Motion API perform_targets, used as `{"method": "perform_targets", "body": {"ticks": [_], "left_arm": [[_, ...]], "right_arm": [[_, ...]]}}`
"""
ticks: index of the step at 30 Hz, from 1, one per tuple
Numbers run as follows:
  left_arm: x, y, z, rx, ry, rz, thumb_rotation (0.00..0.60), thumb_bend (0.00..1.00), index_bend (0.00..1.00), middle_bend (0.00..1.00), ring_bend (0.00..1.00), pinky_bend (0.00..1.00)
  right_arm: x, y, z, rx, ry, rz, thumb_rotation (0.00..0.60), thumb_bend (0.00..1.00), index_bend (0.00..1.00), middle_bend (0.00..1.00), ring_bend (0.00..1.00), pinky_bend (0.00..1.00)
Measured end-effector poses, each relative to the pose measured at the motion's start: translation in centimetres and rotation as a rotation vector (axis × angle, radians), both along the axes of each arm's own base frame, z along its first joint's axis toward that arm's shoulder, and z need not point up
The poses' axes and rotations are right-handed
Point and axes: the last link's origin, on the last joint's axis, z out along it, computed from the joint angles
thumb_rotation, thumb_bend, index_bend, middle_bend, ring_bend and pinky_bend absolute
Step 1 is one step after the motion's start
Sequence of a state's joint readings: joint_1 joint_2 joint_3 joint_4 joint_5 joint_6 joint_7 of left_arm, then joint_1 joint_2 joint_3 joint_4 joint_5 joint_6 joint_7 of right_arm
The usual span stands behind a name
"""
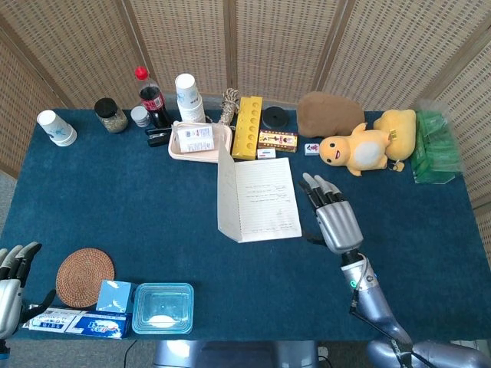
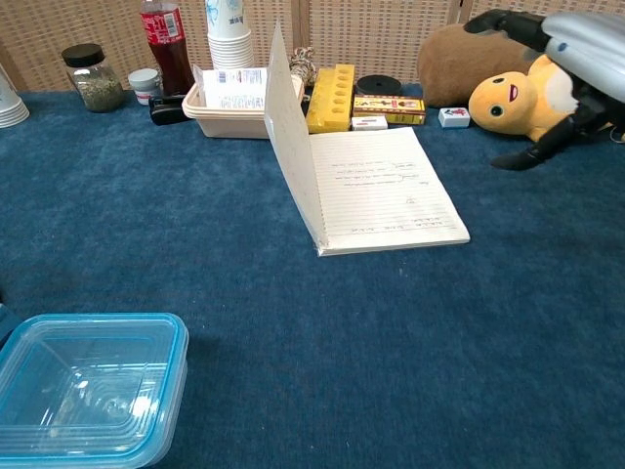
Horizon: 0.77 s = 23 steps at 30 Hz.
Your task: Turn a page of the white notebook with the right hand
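Note:
The white notebook point(image 1: 265, 199) point(image 2: 386, 191) lies open in the middle of the blue table. One page point(image 1: 227, 195) point(image 2: 291, 137) stands nearly upright along its left edge, with nothing holding it. My right hand point(image 1: 333, 215) point(image 2: 557, 59) hovers to the right of the notebook, fingers spread and empty, clear of the paper. Only part of my left hand point(image 1: 11, 287) shows at the bottom left corner of the head view, fingers apart, holding nothing.
A beige tray point(image 1: 201, 142), yellow block point(image 1: 246, 126), cola bottle point(image 1: 151, 98) and paper cups point(image 1: 189, 96) line the back. A yellow plush toy point(image 1: 360, 149) sits right of the notebook. A clear blue-rimmed box point(image 1: 163, 307), a woven coaster point(image 1: 84, 276) and a tissue pack point(image 1: 77, 322) are front left.

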<state>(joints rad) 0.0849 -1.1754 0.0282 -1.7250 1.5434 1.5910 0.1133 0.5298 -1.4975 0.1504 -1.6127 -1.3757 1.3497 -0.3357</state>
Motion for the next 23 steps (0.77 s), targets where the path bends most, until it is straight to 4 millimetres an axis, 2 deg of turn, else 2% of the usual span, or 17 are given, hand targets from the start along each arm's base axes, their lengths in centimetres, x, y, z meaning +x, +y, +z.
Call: {"method": "perform_targets", "body": {"ticks": [13, 19, 23], "left_arm": [[-0.5, -0.5, -0.4, -0.020, -0.010, 0.022, 0.600, 0.24, 0.18, 0.14, 0.08, 0.00], [-0.3, -0.3, -0.5, -0.020, -0.014, 0.013, 0.600, 0.24, 0.18, 0.14, 0.08, 0.00], [-0.2, -0.2, -0.7, -0.025, -0.013, 0.007, 0.600, 0.24, 0.18, 0.14, 0.08, 0.00]], "right_arm": [[-7.8, 6.8, 4.1, -0.126, 0.106, -0.182, 0.600, 0.15, 0.11, 0.10, 0.06, 0.16], [-9.8, 9.3, 4.9, -0.144, 0.113, -0.247, 0.600, 0.15, 0.11, 0.10, 0.05, 0.16], [-10.5, 9.9, 4.9, -0.141, 0.103, -0.269, 0.600, 0.15, 0.11, 0.10, 0.05, 0.16]]}}
